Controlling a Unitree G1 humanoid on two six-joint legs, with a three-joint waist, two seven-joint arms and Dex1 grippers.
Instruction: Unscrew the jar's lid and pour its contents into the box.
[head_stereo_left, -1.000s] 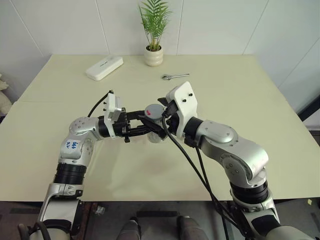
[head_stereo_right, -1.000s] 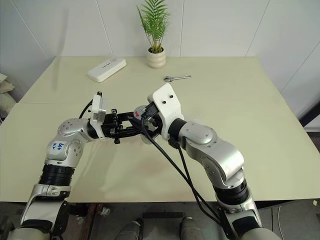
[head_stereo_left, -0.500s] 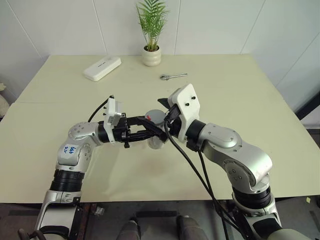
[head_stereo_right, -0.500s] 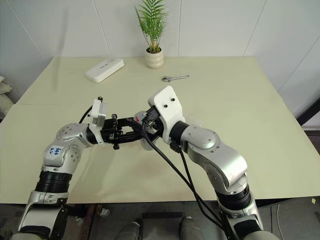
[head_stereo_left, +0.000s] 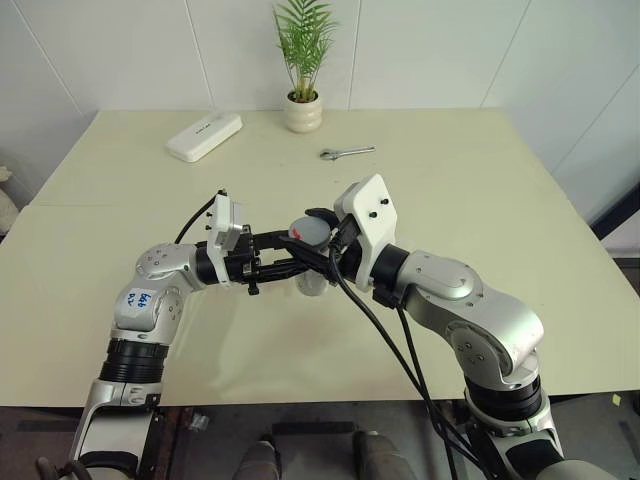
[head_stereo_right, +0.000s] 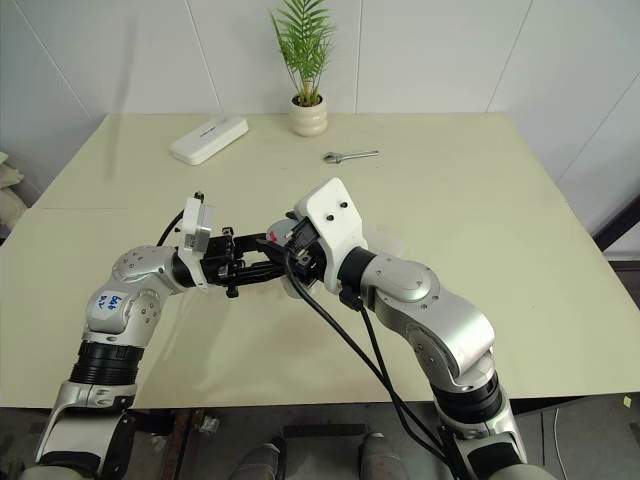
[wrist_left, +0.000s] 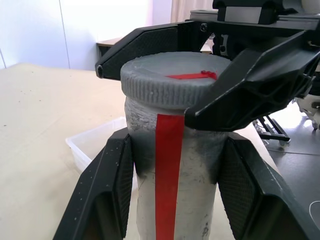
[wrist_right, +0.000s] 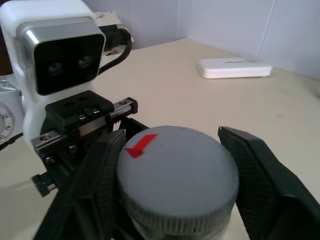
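Evidently we are at an early stage: the lid (wrist_left: 172, 77) is seated on the jar (wrist_left: 172, 175), its grey ribbed rim flush over the neck, so we judge unscrewing not yet finished and pouring not begun. Whether the threads have loosened at all we cannot tell.

Left gripper (wrist_left: 172, 172): clenched on the jar's body just below the lid, one black finger pressed to each side of the frosted wall (a red strip of tape runs down the wall between them). In the head views it reaches in from nine o'clock and holds the jar upright above the table (head_stereo_left: 480, 200), near the middle of the scene.

Right gripper (wrist_right: 175, 177): closed on the lid, coming in from about four o'clock. Its two fingers bracket the lid's rim on opposite sides and appear to touch it (the red mark on the lid's top lies toward the left arm's camera).

The contents cannot be made out; the jar's wall looks frosted and scuffed.

The box (wrist_left: 97, 145) stands on the table just beyond the jar as the left wrist camera sees it, low, clear and apparently empty.

Remaining, as we judge it: turn the lid off, lift it away, carry the jar over the box and tip it.

Toward twelve o'clock lie a white device (head_stereo_left: 205, 136), a plant pot (head_stereo_left: 303, 112) and a small wrench (head_stereo_left: 347, 152), all well apart from the work.
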